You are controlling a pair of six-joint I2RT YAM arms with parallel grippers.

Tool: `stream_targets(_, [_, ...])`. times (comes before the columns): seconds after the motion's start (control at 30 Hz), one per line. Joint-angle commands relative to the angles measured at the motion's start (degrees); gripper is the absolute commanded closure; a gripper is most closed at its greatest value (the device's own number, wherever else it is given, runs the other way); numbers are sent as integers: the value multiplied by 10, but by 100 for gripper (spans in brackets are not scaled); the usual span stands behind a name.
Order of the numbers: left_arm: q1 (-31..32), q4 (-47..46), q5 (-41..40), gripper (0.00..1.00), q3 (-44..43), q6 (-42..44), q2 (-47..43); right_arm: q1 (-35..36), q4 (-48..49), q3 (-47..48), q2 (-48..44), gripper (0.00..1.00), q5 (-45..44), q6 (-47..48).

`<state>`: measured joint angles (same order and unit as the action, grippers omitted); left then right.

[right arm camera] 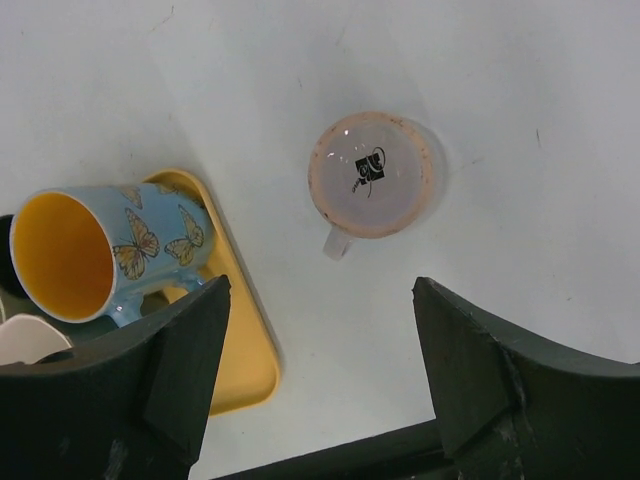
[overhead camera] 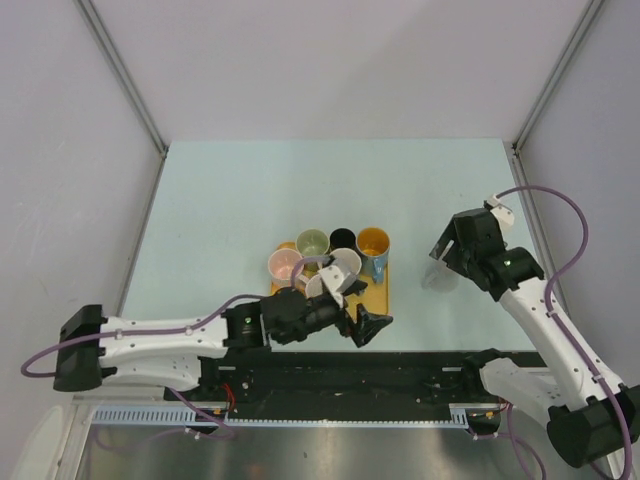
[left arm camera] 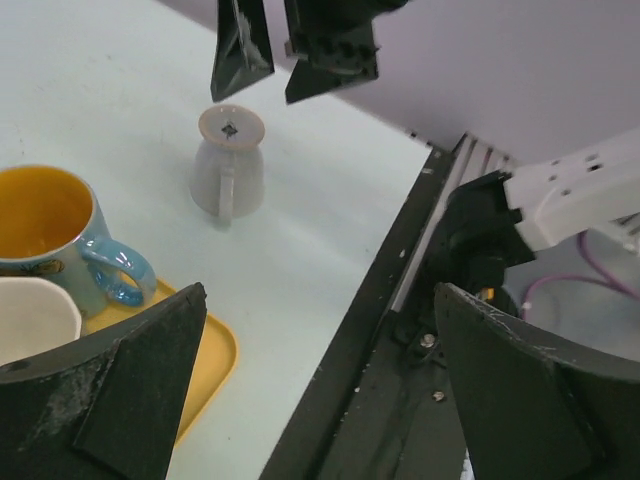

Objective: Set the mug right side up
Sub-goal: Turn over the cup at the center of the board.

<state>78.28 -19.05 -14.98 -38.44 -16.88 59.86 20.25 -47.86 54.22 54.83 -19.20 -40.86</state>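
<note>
The mug (right arm camera: pixel 372 175) is pale, with a pinkish rim round its base. It stands upside down on the table, base up, its handle (right arm camera: pixel 338 243) toward the near edge. It also shows right of the tray in the overhead view, as the mug (overhead camera: pixel 438 276), and in the left wrist view, as the mug (left arm camera: pixel 229 165). My right gripper (right arm camera: pixel 320 370) hovers over the mug (overhead camera: pixel 447 260), open and holding nothing. My left gripper (overhead camera: pixel 368 322) is open and empty near the tray's front right corner. Its fingers (left arm camera: pixel 120 390) frame the table's edge.
A yellow tray (overhead camera: pixel 383 297) at the table's middle holds several upright mugs. Among them is a blue butterfly mug (right arm camera: pixel 110 250) with an orange inside, at the tray's right. The black rail (overhead camera: pixel 400 370) runs along the near edge. Grey walls close in the table.
</note>
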Motion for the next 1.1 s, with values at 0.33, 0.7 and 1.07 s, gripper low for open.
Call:
stream_targets(0.33, [-115,114,278,0,-282,109,389,-76,-53,73,-121,22,-19,8])
stream_targets(0.7, [-124,227,306,5,-525,167,592,-77,-61,73,-183,21,3,47])
stream_targets(1.07, [-196,319,306,5,-615,167,644,-65,-53,73,-191,21,-13,51])
